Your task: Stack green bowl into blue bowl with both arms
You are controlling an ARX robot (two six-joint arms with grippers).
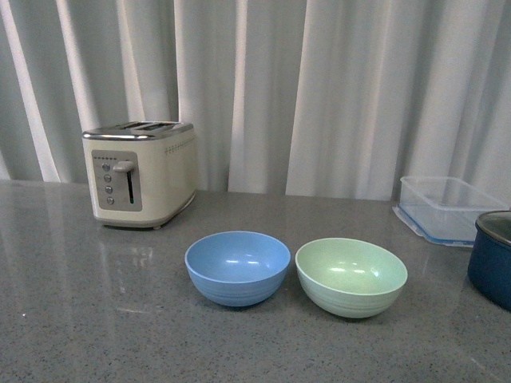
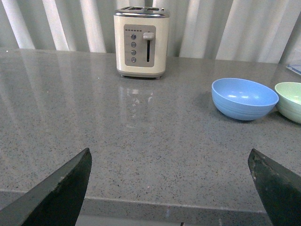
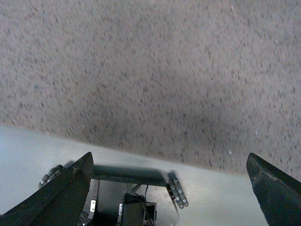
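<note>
Black fingers are framing the left wrist view, where the left gripper (image 2: 169, 151) is hanging wide open and empty above the near edge of the grey speckled countertop (image 2: 141, 141). It is straight out in front of the cream toaster (image 2: 141, 40) and well apart from it. The right gripper (image 3: 169, 155) is gaping too, with nothing between its fingers, and is hovering over the countertop's edge. Past that edge a pale floor and a dark frame with small grey rollers (image 3: 176, 190) are showing.

The blue bowl (image 1: 237, 267) is sitting upright and empty on the countertop, nearer the robot than the toaster and off to the toaster's right. The green bowl (image 1: 351, 277) is sitting upright and empty farther out on that same side, just beside the blue bowl, with a sliver of gap showing between their rims. Only bare countertop is lying between the left gripper and the blue bowl.

Farther right of the toaster, past the green bowl, a clear plastic container (image 1: 447, 209) is resting near the white pleated curtain (image 1: 319, 88) that is hanging behind the toaster. A dark navy pot (image 1: 491, 259) is sitting in front of the container, partly cut off by the frame's edge.
</note>
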